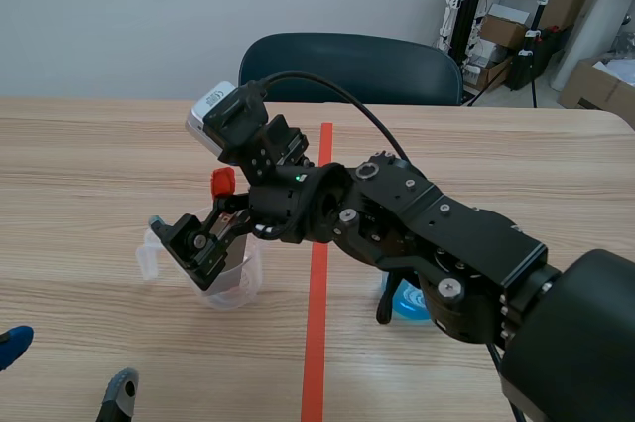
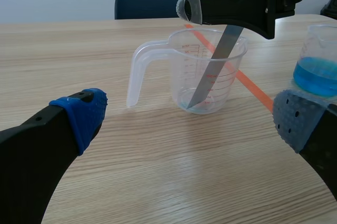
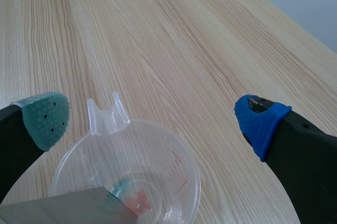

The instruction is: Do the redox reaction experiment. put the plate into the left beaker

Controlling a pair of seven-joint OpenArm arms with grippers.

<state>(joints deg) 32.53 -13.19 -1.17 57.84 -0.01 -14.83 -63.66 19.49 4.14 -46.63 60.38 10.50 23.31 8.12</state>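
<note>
Overhead, the right claw (image 3: 155, 119) gapes wide, empty, above the beaker (image 2: 179, 71) where the plate (image 2: 210, 74) leans.

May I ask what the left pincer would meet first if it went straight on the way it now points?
Most likely the clear beaker, which stands ahead of the open left pincer with the metal plate leaning inside it. Only bare table shows before it, though depth is uncertain.

Black right arm (image 1: 446, 243) is spanning from the frame's lower right past centre to the left. Its black two-finger right gripper (image 1: 201, 243) is pointing down, fingers standing wide apart. Black left gripper (image 1: 64, 374) is sitting at lower left, fingers also spread.
</note>
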